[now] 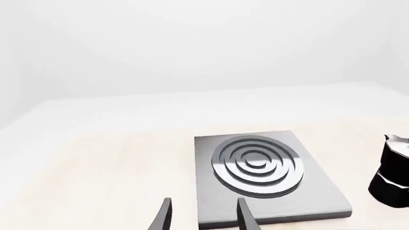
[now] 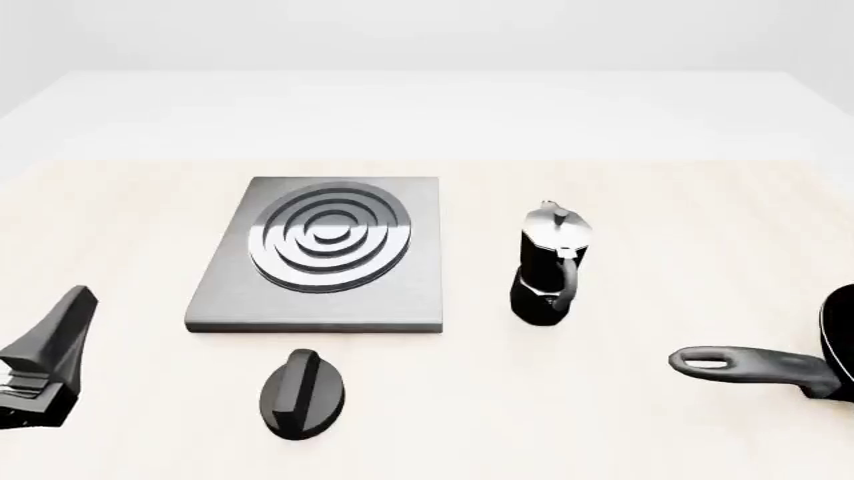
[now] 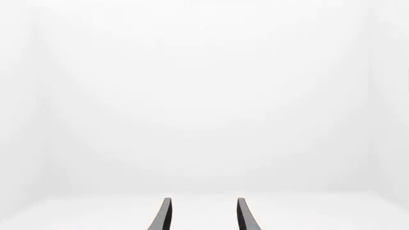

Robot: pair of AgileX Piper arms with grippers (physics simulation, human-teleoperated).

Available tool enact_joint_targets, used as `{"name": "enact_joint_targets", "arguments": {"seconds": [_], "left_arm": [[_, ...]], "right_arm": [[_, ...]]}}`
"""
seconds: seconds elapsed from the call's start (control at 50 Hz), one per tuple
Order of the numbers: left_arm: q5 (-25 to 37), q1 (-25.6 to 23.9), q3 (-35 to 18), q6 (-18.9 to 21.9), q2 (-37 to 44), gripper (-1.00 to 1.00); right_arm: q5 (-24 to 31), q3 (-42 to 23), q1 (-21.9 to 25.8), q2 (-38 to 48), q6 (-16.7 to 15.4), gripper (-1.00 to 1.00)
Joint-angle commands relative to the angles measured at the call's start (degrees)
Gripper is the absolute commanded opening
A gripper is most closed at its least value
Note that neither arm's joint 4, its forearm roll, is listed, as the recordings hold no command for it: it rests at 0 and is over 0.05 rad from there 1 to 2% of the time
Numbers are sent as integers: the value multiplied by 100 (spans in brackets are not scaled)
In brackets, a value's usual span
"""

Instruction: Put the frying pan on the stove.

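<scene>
The frying pan lies at the table's right edge in the front view, cut off by the frame; mostly its dark grey handle with the end hole shows, pointing left. The stove is a grey slab with shiny rings, left of centre, and the left wrist view also shows the stove. My left gripper stands open and holds nothing, hovering near the front left corner of the table, short of the stove. My right gripper is open too, facing only white background, and does not show in the front view.
A black-and-silver moka pot stands upright between stove and pan, and this moka pot also shows at the left wrist view's edge. A small black oval knob lies on the table in front of the stove.
</scene>
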Motion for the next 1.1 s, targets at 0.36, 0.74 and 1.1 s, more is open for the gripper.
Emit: {"name": "enact_joint_targets", "arguments": {"seconds": [0.36, 0.74, 1.1], "left_arm": [[282, -539, -695, 291, 413, 100], [-69, -1111, -1074, 376, 1169, 100], [-544, -1726, -1486, 492, 2149, 100]], "right_arm": [[1492, -2739, 168, -1, -61, 100], [2284, -4113, 291, -1, -191, 100], [2745, -4996, 430, -1, -331, 100]]}}
